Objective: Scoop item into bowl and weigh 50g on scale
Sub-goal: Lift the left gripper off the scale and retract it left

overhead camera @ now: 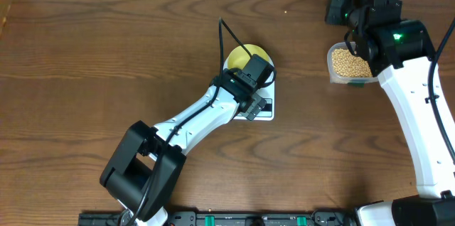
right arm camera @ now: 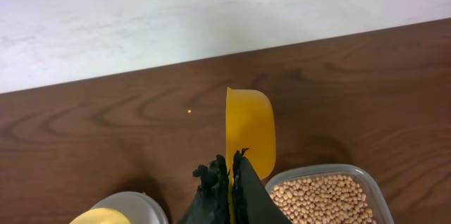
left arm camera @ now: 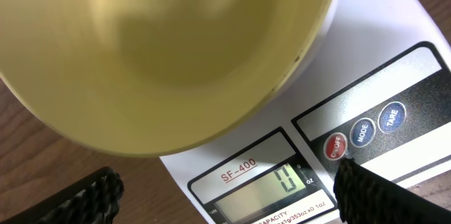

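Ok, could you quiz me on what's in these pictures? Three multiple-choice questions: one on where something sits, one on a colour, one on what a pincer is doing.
1. The pale yellow bowl stands:
A. on the white kitchen scale
B. on bare wood
C. on a shelf

2. The scale's ON/OFF button is:
A. green
B. white
C. red

3. The right pincer is:
A. wide open
B. shut on the yellow scoop
C. shut on a steel spoon

Answers:
1. A, the left wrist view shows the bowl resting on the scale's platform, above the display.
2. C, it is the red round button beside the two blue ones.
3. B, the right wrist view shows its black fingers pressed together on the scoop's handle.
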